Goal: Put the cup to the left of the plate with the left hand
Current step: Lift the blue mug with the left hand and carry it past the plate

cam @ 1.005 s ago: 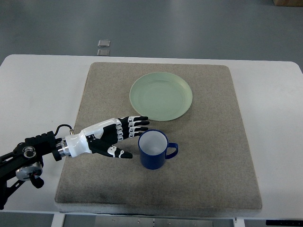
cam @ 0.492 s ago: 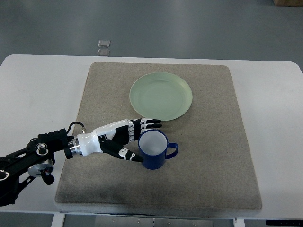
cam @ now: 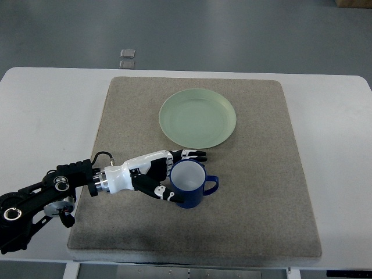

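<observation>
Bright even overhead light, soft faint shadows, sharp focus, no glare

This looks like a robotics lab or test room. A plain white worktop fills most of the frame, with a square grey-brown mat laid across its middle as a marked-out work area. Beyond the worktop's far edge, along the top of the frame, runs a bare grey floor with two small metal floor plates at upper left.

Cup on mat, before plate.
</observation>
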